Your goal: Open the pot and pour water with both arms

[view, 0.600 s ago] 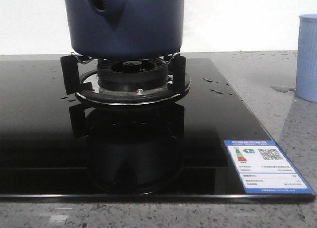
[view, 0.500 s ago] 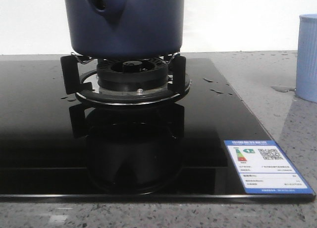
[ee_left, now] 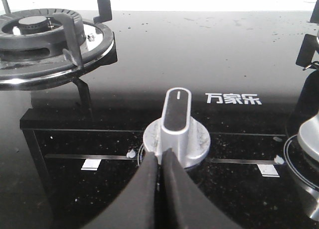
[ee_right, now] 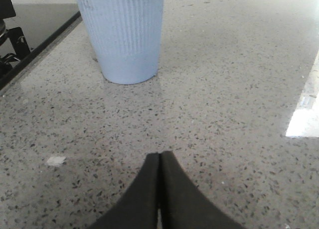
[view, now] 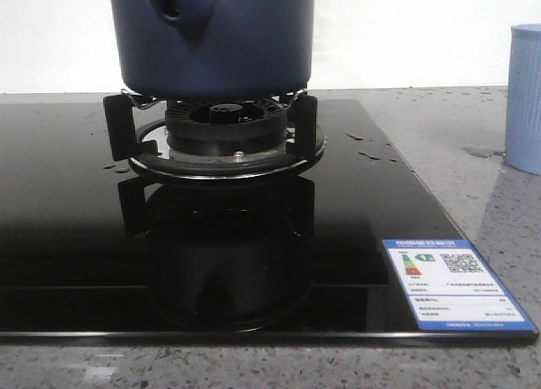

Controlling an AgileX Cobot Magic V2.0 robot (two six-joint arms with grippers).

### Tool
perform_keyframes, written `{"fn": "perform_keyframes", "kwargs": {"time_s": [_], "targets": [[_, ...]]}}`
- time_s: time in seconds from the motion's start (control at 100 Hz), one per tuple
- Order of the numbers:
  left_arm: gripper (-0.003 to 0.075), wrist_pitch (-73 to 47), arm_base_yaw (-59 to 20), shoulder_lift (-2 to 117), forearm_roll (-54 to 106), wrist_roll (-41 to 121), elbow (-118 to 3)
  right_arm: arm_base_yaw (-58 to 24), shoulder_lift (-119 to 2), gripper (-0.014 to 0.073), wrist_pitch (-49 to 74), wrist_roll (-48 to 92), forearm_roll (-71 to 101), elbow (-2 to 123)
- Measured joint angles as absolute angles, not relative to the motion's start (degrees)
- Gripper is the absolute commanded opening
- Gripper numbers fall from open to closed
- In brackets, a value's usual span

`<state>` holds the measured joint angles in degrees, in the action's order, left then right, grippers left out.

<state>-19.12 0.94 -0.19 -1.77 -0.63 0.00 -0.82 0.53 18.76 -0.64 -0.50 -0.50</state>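
Note:
The dark navy-blue pot (view: 220, 42) stands on the burner grate (view: 215, 139) of the black glass hob, its tubular stub (view: 173, 7) facing the camera; its top and lid are cut off by the frame. Neither gripper shows in the front view. My left gripper (ee_left: 160, 157) is shut and empty, its tips just in front of a silver hob knob (ee_left: 177, 129). My right gripper (ee_right: 160, 157) is shut and empty, low over the speckled grey counter, a short way from the pale blue ribbed cup (ee_right: 124, 32), which also shows at the right edge of the front view (view: 524, 101).
The black glass hob (view: 76, 237) has an energy label (view: 452, 283) at its front right corner. A second burner (ee_left: 40, 40) with its grate shows in the left wrist view. Water drops lie on the glass and the grey counter (ee_right: 224, 89) near the cup.

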Motion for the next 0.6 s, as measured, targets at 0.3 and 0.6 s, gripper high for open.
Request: {"fn": "perform_keyframes", "kwargs": {"time_s": [0.3, 0.6], "targets": [[-0.0019, -19.1, 0.9, -0.2, -1.8, -0.6, 0.0, -0.8, 0.5, -0.0074, 18.2, -0.6, -3.0, -0.5], [-0.0019, -12.8, 0.9, -0.2, 9.7, -0.6, 0.1, -0.8, 0.5, -0.0074, 3.7, -0.6, -4.0, -0.5]]}}
